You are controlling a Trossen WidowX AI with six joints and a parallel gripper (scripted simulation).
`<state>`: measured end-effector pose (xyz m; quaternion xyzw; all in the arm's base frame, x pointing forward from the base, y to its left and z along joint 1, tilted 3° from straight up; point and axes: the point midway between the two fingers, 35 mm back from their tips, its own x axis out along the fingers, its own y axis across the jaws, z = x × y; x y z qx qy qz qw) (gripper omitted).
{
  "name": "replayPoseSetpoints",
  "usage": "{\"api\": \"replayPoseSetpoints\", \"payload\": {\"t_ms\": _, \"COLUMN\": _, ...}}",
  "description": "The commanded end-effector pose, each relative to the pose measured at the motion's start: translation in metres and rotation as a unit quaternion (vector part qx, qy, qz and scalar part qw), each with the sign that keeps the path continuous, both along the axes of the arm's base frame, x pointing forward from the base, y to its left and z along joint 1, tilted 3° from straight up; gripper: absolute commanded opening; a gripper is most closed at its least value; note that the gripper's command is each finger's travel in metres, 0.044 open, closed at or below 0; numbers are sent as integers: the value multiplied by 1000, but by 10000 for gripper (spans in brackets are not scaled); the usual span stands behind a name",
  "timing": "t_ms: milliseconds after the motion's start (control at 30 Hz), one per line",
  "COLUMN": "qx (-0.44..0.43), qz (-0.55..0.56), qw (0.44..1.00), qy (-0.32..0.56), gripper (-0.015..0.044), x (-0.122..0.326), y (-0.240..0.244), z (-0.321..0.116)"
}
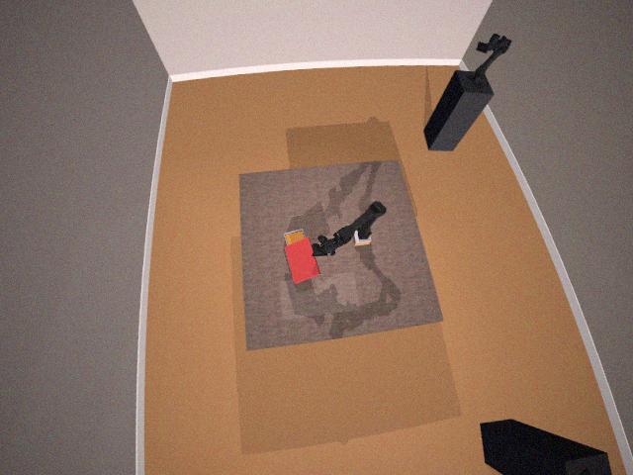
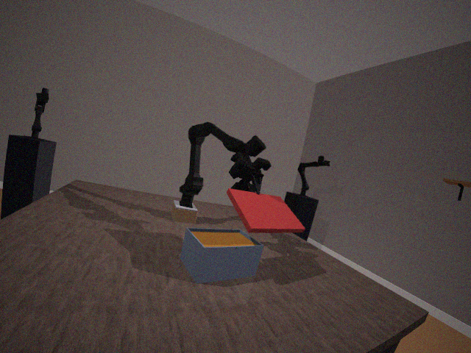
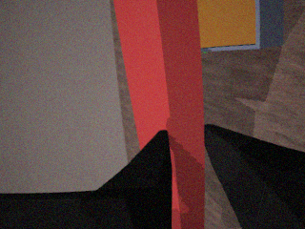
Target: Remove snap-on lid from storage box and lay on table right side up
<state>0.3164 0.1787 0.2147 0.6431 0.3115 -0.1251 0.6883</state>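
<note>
The red lid (image 1: pixel 302 259) (image 2: pixel 268 212) (image 3: pixel 183 72) is in the air, red outer face up and tilted, its near edge lower in the exterior view. My gripper (image 1: pixel 314 252) (image 2: pixel 256 191) (image 3: pixel 185 135) is shut on one edge of the lid. The blue-grey storage box (image 2: pixel 224 264) (image 3: pixel 272 21) stands upright and open on the table, with an orange inside. In the exterior view the lid hangs above and to the right of the box, apart from it. In the top view the lid hides much of the box.
The brown wooden table (image 1: pixel 265 317) (image 2: pixel 95 304) carries the arm's small light base block (image 1: pixel 362 241) (image 2: pixel 185 214). Dark pedestals with other arms (image 2: pixel 28 174) (image 2: pixel 302 207) stand beyond the table. The table's near right corner shows in the exterior view.
</note>
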Motion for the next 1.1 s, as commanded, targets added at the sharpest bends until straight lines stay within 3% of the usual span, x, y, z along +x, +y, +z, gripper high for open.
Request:
{"api": "replayPoseSetpoints", "payload": {"t_ms": 0, "qx": 5, "qz": -3, "qw": 1000, "qy": -6, "gripper": 0, "x": -1, "y": 8, "z": 5}}
{"api": "replayPoseSetpoints", "payload": {"t_ms": 1067, "qx": 7, "qz": -3, "qw": 1000, "qy": -4, "gripper": 0, "x": -21, "y": 69, "z": 7}}
